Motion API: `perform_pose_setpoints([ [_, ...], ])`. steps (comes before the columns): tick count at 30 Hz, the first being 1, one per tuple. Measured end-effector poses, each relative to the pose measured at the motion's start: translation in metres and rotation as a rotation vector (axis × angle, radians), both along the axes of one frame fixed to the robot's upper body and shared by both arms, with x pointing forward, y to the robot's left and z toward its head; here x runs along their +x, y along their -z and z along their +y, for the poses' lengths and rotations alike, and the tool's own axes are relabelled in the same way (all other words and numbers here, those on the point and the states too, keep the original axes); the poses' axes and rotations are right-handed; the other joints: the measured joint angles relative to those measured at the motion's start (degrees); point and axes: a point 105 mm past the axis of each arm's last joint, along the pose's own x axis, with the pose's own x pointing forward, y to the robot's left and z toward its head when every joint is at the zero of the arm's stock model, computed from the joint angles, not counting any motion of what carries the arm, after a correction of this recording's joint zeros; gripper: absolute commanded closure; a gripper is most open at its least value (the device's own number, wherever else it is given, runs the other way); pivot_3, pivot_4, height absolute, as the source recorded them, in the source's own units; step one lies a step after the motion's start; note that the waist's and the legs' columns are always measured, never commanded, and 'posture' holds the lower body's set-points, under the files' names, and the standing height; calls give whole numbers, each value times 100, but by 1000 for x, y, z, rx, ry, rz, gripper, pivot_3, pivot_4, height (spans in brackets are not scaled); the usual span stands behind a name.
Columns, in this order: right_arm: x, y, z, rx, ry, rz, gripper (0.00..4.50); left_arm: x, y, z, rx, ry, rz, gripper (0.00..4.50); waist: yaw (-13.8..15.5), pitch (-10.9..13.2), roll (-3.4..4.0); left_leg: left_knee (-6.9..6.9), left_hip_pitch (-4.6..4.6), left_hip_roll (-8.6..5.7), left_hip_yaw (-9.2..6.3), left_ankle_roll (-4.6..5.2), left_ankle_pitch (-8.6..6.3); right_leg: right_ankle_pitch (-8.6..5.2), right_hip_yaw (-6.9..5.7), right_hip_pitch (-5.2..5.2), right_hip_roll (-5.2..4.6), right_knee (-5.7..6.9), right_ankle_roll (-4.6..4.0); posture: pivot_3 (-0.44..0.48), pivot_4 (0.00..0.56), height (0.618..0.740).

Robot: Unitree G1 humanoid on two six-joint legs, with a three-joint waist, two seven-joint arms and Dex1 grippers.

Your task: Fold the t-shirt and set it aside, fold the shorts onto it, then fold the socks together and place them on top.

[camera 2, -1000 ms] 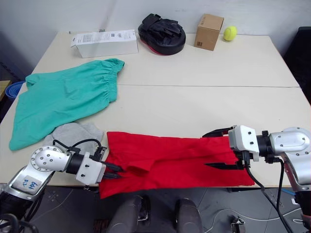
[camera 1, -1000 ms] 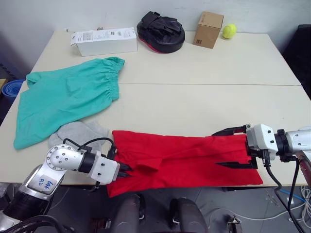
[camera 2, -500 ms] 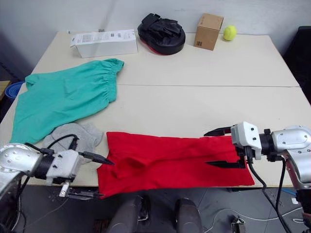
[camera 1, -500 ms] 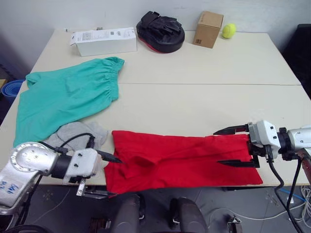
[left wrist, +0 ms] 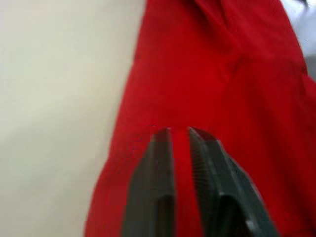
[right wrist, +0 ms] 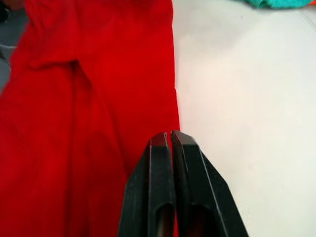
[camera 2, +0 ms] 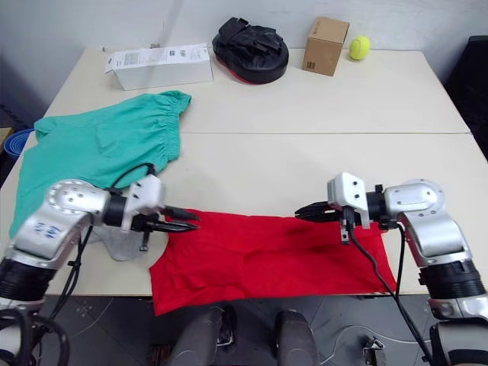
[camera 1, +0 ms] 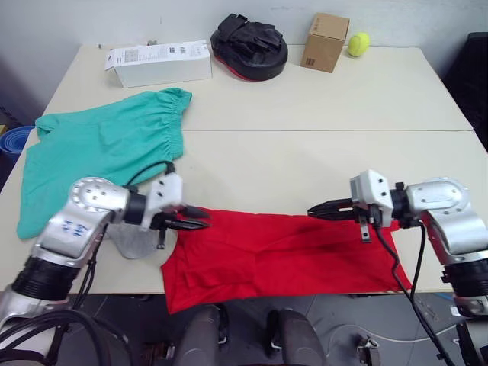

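Observation:
The red t-shirt [camera 1: 274,255] lies as a long band along the table's front edge, its near side hanging over. My left gripper [camera 1: 202,221] is shut, its tips at the shirt's far left corner; in the left wrist view the left gripper [left wrist: 177,131] hovers over red cloth. My right gripper [camera 1: 313,211] is shut too, tips at the shirt's far edge right of the middle. I see no cloth pinched in either. The teal shorts [camera 1: 99,152] lie spread at the left. The grey socks [camera 1: 133,242] lie beside the shirt's left end, partly under my left arm.
Along the back of the table [camera 1: 305,160] stand a white box [camera 1: 156,62], a black padded item [camera 1: 250,44], a cardboard box [camera 1: 325,42] and a tennis ball [camera 1: 359,43]. A blue object [camera 1: 11,141] sits beyond the left edge.
Both grippers went from open to shut. The left one swung from the shirt's front left corner up to its far left corner. The right one moved from the shirt's right end leftward along its far edge.

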Motion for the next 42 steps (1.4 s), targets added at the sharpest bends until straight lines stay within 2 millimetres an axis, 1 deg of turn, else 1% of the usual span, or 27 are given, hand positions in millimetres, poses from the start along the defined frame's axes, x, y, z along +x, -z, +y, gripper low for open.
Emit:
perform_pose_setpoints([
  [2, 6, 9, 1, -38, -1, -3, 4500, 1, 12, -5, 43, 20, 2, 4485, -1, 0, 0, 20, -14, 0, 0, 3, 0, 0, 1, -13, -2, 2, 1, 0, 150, 740],
  [4, 8, 17, -2, -80, -12, -2, 4500, 3, 21, -7, 87, 38, -11, 4485, -2, 0, 0, 33, -40, 1, -1, 12, 7, 0, 2, -37, -5, 13, 1, 0, 150, 740],
  [8, 2, 27, -7, -127, -60, 42, 4500, 7, 20, -9, 120, 61, -74, 4485, 7, -1, 0, 43, -50, -2, -9, 16, 25, 3, -2, -43, -12, 28, 3, 0, 150, 740],
  [12, -6, 26, -26, -207, -75, 65, 4500, 9, 22, -10, 108, 64, -87, 4485, 21, -2, 1, 46, -46, -4, -21, 17, 28, 6, -7, -39, -19, 37, 4, 0, 150, 740],
  [14, -13, 31, -39, -246, -66, 97, 4500, 9, 22, -10, 108, 69, -98, 4485, 28, -3, 1, 45, -46, -6, -25, 17, 28, 7, -10, -37, -22, 38, 4, 0, 150, 740],
  [16, -27, 38, -53, -275, -52, 150, 4500, 11, 24, -8, 105, 64, -101, 4485, 28, -7, 6, 45, -46, -6, -25, 17, 28, 7, -13, -37, -23, 40, 4, 0, 150, 740],
  [18, -36, 38, -61, -288, -43, 180, 4500, 12, 24, -7, 103, 60, -104, 4485, 19, -8, 10, 45, -43, -6, -25, 16, 29, 7, -13, -37, -24, 47, 4, 0, 150, 740],
  [20, -44, 34, -66, -283, -39, 195, 4500, 12, 24, -6, 104, 60, -109, 4485, 19, -9, 11, 46, -35, -6, -25, 15, 29, 7, -13, -32, -24, 50, 3, 0, 150, 740],
  [22, -41, 19, -59, -202, -22, 172, 4500, 14, 24, -4, 104, 52, -112, 4485, -3, -9, 10, 39, -6, -5, -23, 13, 29, 8, -8, -7, -23, 48, 2, 0, 150, 740],
  [24, -27, 1, -42, -90, 1, 114, 4500, 15, 27, -2, 106, 42, -109, 4485, -30, -10, 13, 25, 44, 5, -25, -10, 12, 9, -18, 43, -21, 23, -5, 0, 150, 740],
  [26, -17, -10, -30, -41, 8, 78, 4500, 15, 26, -4, 99, 46, -114, 4485, -12, -12, 16, 21, 39, 6, -30, -28, 2, 9, -20, 37, -22, 20, -8, 0, 150, 740],
  [28, -12, -14, -21, -31, -2, 54, 4500, 15, 26, -6, 91, 52, -119, 4485, 8, -13, 17, 20, 35, 6, -34, -30, -3, 9, -22, 35, -23, 16, -8, 0, 150, 740],
  [30, -7, -11, -13, -57, -19, 41, 4500, 15, 26, -7, 86, 55, -121, 4485, 27, -13, 17, 21, 31, 5, -37, -9, 3, 9, -26, 35, -23, 14, -8, 0, 150, 740],
  [32, 3, 2, -9, -106, -12, 30, 4500, 16, 25, -7, 82, 54, -127, 4485, 12, -14, 16, 22, 26, 2, -34, -5, 2, 9, -29, 36, -23, 8, -7, 0, 150, 740],
  [33, 8, 12, -6, -143, -5, 33, 4500, 16, 25, -7, 82, 53, -129, 4485, 2, -13, 16, 24, 26, 2, -31, -4, 2, 9, -29, 35, -22, 10, -7, 0, 150, 740],
  [35, 12, 29, -3, -202, -15, 43, 4500, 16, 25, -8, 81, 51, -132, 4485, 8, -13, 17, 25, 25, 1, -30, 1, 5, 9, -31, 34, -22, 13, -7, 0, 150, 740],
  [37, 11, 37, -4, -258, -47, 34, 4500, 17, 25, -8, 79, 49, -134, 4485, 17, -13, 17, 27, 25, 1, -30, 3, 6, 9, -32, 35, -22, 13, -6, 0, 150, 740],
  [39, 8, 37, -8, -313, -103, 9, 4500, 17, 26, -9, 82, 48, -138, 4485, 11, -13, 17, 28, 27, 0, -30, 4, 6, 9, -31, 39, -22, 12, -5, 0, 150, 740],
  [42, 4, 34, -20, -380, -134, 3, 4500, 18, 26, -9, 78, 48, -141, 4485, 26, -13, 16, 30, 28, 0, -34, 4, 6, 9, -34, 43, -24, 12, -5, 0, 150, 740],
])
